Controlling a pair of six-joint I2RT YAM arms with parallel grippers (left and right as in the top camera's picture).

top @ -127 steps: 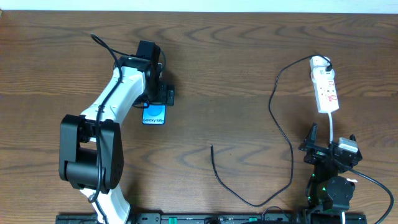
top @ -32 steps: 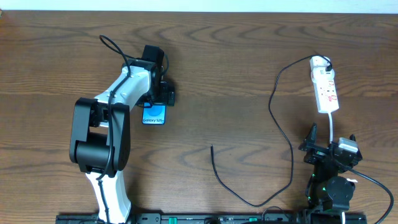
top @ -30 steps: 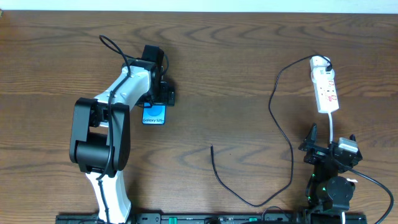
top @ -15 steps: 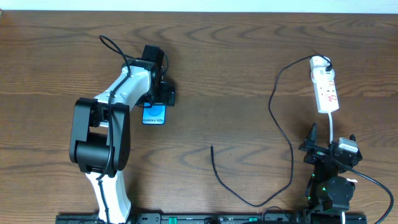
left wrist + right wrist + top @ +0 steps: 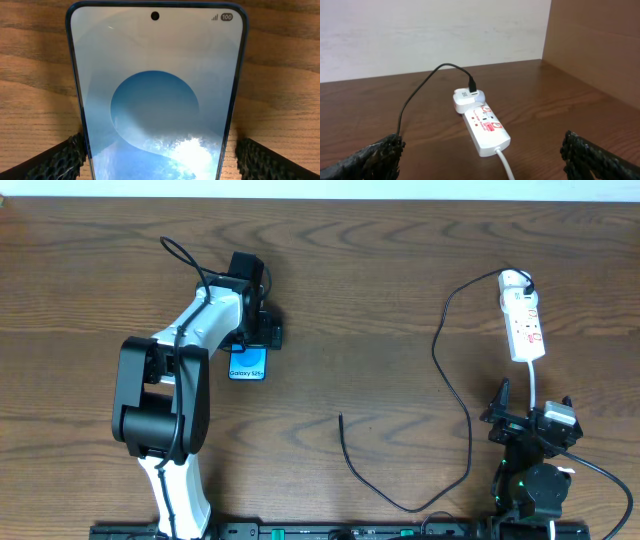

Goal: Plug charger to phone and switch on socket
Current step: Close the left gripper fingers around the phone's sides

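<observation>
The phone (image 5: 247, 365) lies flat on the table at the left with its blue screen up. It fills the left wrist view (image 5: 155, 100). My left gripper (image 5: 258, 332) is open and low over the phone's far end. Its fingers (image 5: 160, 155) straddle the phone's two long edges, with a small gap on the right side. The charger cable (image 5: 455, 395) runs from the white plug head (image 5: 514, 279) on the socket (image 5: 524, 328) and loops down the table. Its free tip (image 5: 341, 418) lies mid-table. My right gripper (image 5: 530, 425) is open and empty just in front of the socket (image 5: 485, 127).
The socket's white lead (image 5: 506, 162) runs toward my right gripper (image 5: 480, 155). A wooden side wall (image 5: 595, 45) stands to the right of the socket, with a pale wall behind it. The cable loop (image 5: 405, 508) reaches near the table's front edge.
Since 4.2 s ago the left arm's elbow has swung right, with the gripper staying over the phone. Over the last second nothing has moved.
</observation>
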